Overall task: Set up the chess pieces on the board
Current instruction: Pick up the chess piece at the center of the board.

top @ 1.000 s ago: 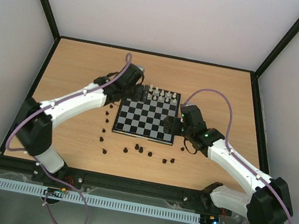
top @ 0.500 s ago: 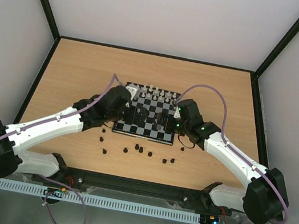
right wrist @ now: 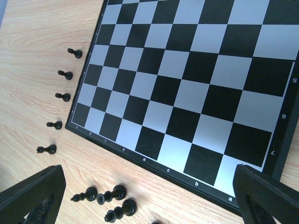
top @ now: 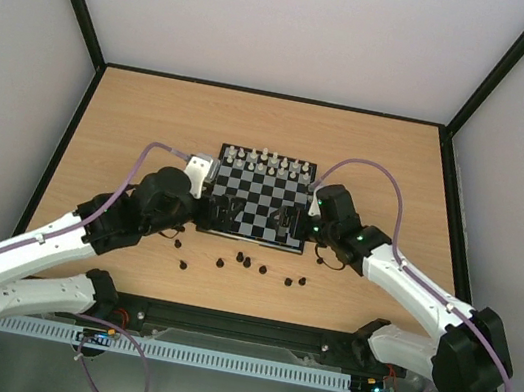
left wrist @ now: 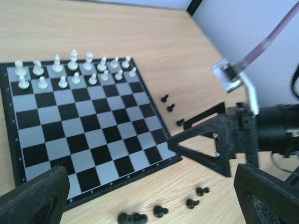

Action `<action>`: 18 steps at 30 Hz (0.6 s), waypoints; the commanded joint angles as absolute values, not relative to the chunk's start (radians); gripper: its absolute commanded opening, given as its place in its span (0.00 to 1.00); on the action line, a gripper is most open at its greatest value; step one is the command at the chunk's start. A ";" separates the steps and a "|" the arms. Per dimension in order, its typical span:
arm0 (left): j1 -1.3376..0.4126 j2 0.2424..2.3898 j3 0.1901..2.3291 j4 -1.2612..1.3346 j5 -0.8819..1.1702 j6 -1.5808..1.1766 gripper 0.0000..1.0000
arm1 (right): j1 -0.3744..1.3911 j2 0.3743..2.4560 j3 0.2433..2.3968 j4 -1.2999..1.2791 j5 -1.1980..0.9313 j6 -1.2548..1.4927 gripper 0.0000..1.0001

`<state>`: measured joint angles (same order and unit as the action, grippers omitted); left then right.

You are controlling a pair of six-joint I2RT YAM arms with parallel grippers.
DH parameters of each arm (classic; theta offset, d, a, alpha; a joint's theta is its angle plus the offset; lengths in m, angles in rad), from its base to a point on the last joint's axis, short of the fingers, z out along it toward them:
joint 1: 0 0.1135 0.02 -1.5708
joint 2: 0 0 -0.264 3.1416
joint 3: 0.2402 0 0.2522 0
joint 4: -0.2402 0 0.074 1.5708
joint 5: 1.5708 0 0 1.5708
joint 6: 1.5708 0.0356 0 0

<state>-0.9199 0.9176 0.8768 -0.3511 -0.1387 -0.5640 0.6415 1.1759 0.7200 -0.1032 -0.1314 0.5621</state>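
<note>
- Board [top: 258, 195] lies flat at the middle of the wooden table [top: 133, 123], square to its edges.
- White pieces [top: 268, 164] stand upright in two rows on the far edge of the board. The left wrist view shows them [left wrist: 74, 70] filling those squares, and every other square is bare.
- Black pieces [top: 245, 261] are all off the board, on the table. A loose line of them runs near the board's near edge and a few more sit beside its left edge. In the right wrist view, they stand upright.
- Left gripper [top: 222, 211] hovers at the near-left corner of the board with its jaws spread wide and nothing between them.
- Right gripper [top: 288, 223] hovers over the near-right part of the board, jaws equally wide apart and holding nothing.
- The two grippers face each other across the board's near rows, well apart.
</note>
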 commanded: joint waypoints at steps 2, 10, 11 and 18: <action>-0.922 0.984 0.796 -0.345 -0.168 -0.551 0.99 | 0.638 1.227 0.737 -0.057 -0.141 0.522 0.99; -0.920 1.054 0.720 -0.257 -0.149 -0.566 0.99 | 0.638 1.263 0.762 -0.084 -0.086 0.495 0.99; -0.917 1.061 0.718 -0.253 -0.165 -0.572 0.99 | 0.638 1.269 0.757 -0.076 -0.083 0.497 0.99; -0.816 1.151 0.810 -0.296 -0.172 -0.619 0.99 | 0.638 1.319 0.772 -0.054 -0.119 0.454 0.99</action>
